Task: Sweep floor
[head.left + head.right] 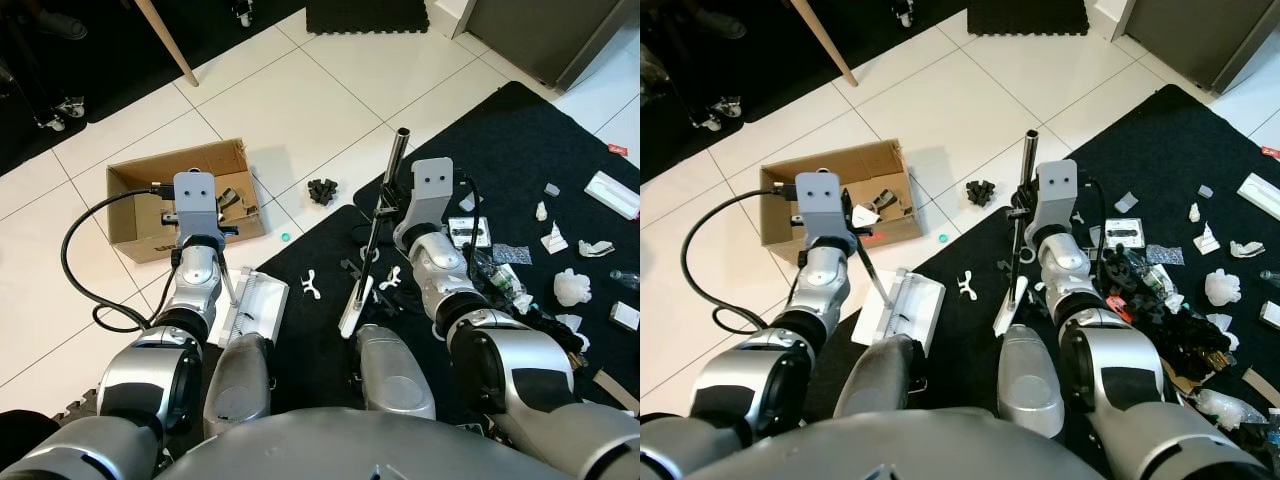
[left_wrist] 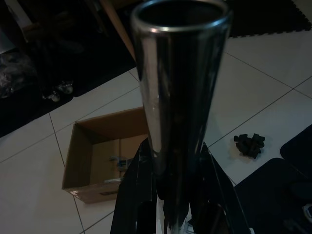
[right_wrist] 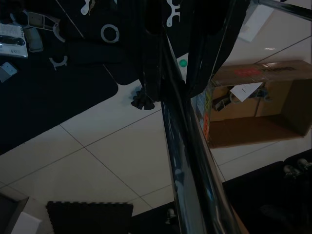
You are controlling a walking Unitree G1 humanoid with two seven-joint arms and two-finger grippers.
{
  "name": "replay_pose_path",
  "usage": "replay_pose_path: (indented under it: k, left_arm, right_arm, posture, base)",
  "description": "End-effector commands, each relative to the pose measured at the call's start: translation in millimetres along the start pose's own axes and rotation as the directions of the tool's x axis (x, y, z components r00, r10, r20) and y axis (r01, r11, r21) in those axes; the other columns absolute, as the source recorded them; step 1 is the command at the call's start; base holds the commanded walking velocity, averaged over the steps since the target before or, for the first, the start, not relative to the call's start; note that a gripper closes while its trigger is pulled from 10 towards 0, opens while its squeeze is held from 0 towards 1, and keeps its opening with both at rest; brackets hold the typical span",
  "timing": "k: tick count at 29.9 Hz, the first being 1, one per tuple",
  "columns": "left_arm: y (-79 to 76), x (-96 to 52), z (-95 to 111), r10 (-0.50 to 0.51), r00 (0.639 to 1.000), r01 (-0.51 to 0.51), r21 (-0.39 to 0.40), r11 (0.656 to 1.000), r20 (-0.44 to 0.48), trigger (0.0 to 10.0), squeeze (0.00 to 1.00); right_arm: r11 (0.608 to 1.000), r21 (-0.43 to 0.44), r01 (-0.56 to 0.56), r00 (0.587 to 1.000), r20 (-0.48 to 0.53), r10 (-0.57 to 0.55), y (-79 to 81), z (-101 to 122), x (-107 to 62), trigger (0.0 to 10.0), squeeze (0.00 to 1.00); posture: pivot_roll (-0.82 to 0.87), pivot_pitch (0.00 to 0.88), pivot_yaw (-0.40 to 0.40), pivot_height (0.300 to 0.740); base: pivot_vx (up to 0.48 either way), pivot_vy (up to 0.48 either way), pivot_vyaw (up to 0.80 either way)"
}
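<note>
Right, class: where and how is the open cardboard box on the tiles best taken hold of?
Grip the cardboard box by the top edge of one wall, coming down from above. It stands open side up, so a thin upright wall fits between the jaws; the whole box looks too wide.

Left tool (image 2: 178, 195): black fingers (image 2: 134, 195) closed on a dark metal handle tube (image 2: 178, 97) with an open end, above white floor tiles (image 2: 253, 83); beyond, an open cardboard box (image 2: 92, 161), a small black cluster (image 2: 249, 145), and black mat (image 2: 273, 190).
</note>
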State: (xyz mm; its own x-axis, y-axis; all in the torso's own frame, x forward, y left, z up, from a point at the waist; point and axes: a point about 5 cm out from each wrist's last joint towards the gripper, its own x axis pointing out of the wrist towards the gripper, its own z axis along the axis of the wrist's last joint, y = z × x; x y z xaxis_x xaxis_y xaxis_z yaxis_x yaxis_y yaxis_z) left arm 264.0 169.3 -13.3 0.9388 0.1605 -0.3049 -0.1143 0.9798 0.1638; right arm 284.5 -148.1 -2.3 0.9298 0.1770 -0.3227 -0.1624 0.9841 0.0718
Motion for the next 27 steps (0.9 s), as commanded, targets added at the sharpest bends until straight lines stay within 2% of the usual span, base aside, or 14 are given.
replay_pose_path:
  k: [1, 27]
  left_arm:
    - [13.7, -12.8, -32.1, 0.012, 0.987, 0.002, 0.088, 0.996, -0.158, 10.0, 0.0]
    - [14.0, -11.9, -31.0, 0.012, 0.988, 0.002, 0.091, 0.996, -0.155, 10.0, 0.0]
  right_arm:
    - [1.0, 0.003, 0.005, 0.999, -0.047, -0.005, 0.0, -9.0, -3.2, 10.0, 0.0]
    - [1.0, 0.005, 0.006, 0.999, -0.048, -0.005, 0.4, -8.4, -2.6, 10.0, 0.0]
  posture:
    - [-0.03, 0.0, 0.035, 0.74]
    - [-0.03, 0.0, 0.036, 0.74]
  base:
    - [0.0, 0.0, 0.0]
    - [0.0, 0.0, 0.0]
